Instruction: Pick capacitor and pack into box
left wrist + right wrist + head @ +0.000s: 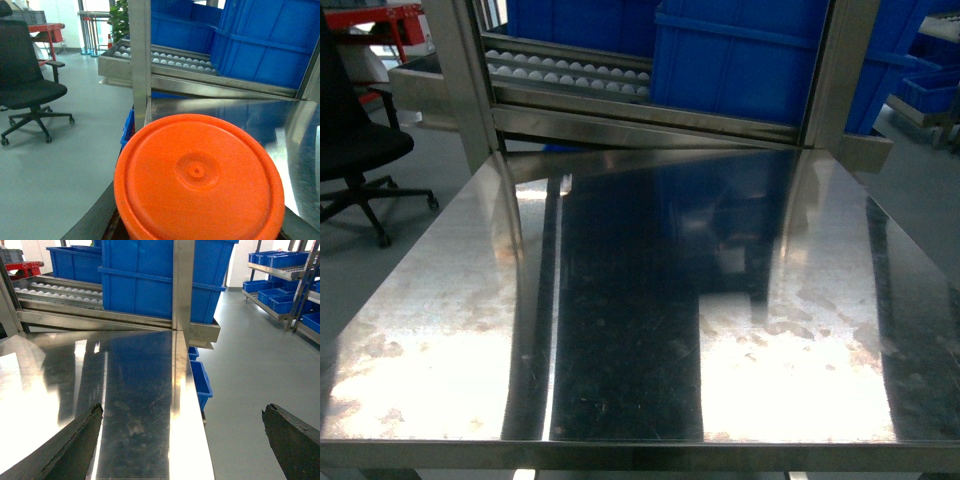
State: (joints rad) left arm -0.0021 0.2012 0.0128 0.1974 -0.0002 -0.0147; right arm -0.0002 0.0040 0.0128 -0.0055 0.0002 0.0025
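The capacitor [197, 175] fills the lower half of the left wrist view as a bright orange round end face with a small dimple at its centre. My left gripper [200, 236] is shut on it, and only dark finger edges [92, 220] show beside it at the lower left and right. The right gripper [182, 440] is open, its two dark fingers [75, 445] spread wide over the right edge of the steel table [135, 390] with nothing between them. The box is out of view. Neither gripper shows in the head view.
The shiny steel table [620, 300] runs back to a steel frame with a roller conveyor [565, 72] and large blue bins [740, 60]. A black office chair [25, 85] stands on the floor at left. A small blue bin [200, 382] sits below the table's right edge.
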